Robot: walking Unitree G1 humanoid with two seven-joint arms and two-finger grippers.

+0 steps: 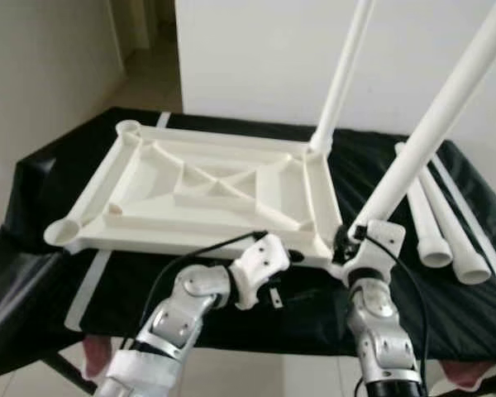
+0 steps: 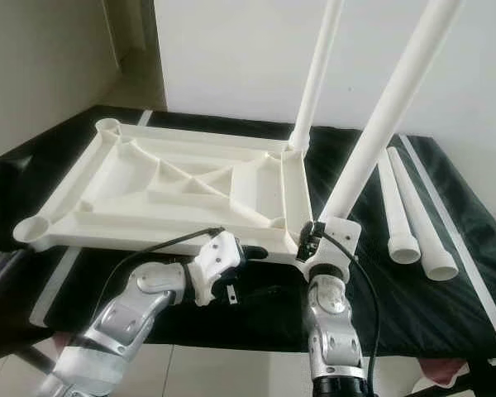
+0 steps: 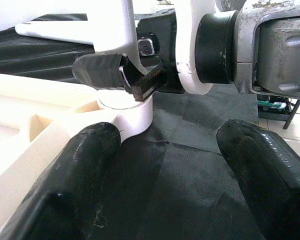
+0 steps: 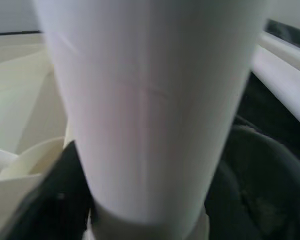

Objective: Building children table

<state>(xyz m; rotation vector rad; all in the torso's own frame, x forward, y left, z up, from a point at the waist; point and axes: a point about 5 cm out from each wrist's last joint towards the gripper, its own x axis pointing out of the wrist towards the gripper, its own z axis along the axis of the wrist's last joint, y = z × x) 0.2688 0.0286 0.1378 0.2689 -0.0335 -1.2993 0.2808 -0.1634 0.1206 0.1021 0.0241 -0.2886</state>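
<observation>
The right pincer (image 2: 314, 240) clamped a leg (image 2: 380, 124) at the near right corner of the upturned top (image 2: 174, 186); the left pincer (image 3: 155, 165) stood released near that corner; two legs (image 2: 409, 211) lay right on the worktop (image 2: 446, 314).

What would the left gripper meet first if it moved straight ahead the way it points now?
Probably the near right corner socket of the upturned tabletop, just ahead between the left gripper fingers. The right gripper, clamped on the leg there, sits right behind. Depth is uncertain.
</observation>
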